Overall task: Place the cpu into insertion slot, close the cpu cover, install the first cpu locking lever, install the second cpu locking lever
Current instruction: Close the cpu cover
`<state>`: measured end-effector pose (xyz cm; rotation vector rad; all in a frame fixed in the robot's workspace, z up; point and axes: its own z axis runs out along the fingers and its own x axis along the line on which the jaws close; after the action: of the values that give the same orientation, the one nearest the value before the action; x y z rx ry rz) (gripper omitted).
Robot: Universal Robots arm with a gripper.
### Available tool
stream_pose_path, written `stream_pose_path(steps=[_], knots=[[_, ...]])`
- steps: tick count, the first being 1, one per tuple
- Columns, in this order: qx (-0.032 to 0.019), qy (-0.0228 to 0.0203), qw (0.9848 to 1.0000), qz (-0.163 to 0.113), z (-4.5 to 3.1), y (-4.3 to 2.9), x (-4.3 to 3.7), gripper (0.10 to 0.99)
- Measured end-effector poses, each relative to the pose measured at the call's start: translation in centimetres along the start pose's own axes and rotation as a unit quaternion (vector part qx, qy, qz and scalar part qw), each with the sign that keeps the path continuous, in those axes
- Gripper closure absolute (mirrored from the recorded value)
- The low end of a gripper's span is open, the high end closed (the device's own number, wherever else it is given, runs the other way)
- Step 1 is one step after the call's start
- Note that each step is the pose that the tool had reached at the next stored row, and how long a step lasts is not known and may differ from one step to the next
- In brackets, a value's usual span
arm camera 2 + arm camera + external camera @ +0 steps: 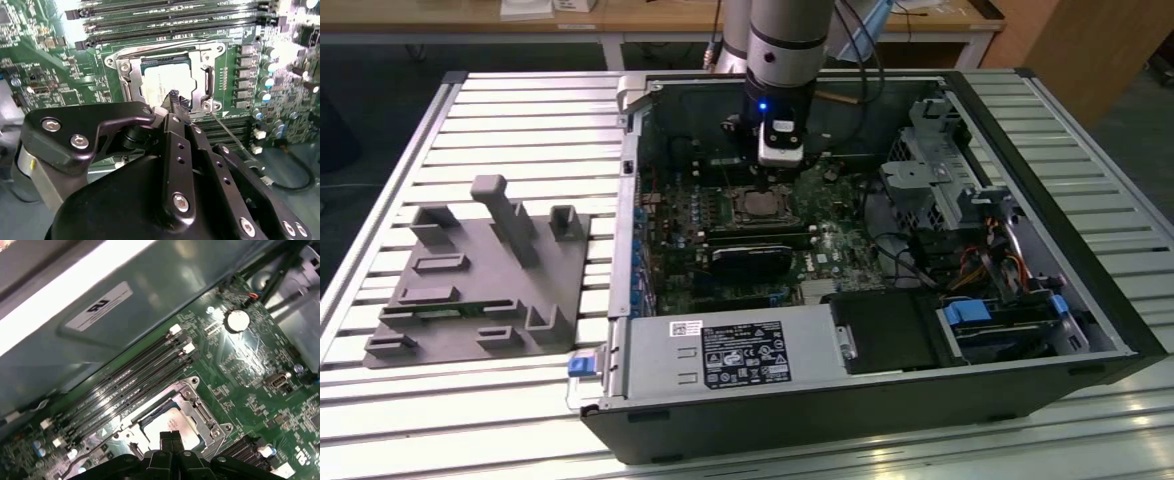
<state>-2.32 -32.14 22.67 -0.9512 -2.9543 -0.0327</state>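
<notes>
Black gripper [176, 100]: in both wrist views I see its fingers pressed together with nothing between them. Directly under the tips lies the small flat square silver-grey cpu [159, 82], seated in the square dark-centred insertion slot [165, 60]. The thin silvery metal frame cpu cover [131, 82] lies flat around the chip. Whether the tips touch the chip, I cannot tell.
</notes>
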Motion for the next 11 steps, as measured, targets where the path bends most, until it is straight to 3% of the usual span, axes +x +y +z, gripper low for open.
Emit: stream_pose_path(steps=[3,11], knots=[[0.0,-0.0011,0.9998,-0.02,0.01,0.0,-0.01,0.98],[-0.0052,-0.011,0.9975,-0.07,0.07,-0.07,-0.05,0.98]])
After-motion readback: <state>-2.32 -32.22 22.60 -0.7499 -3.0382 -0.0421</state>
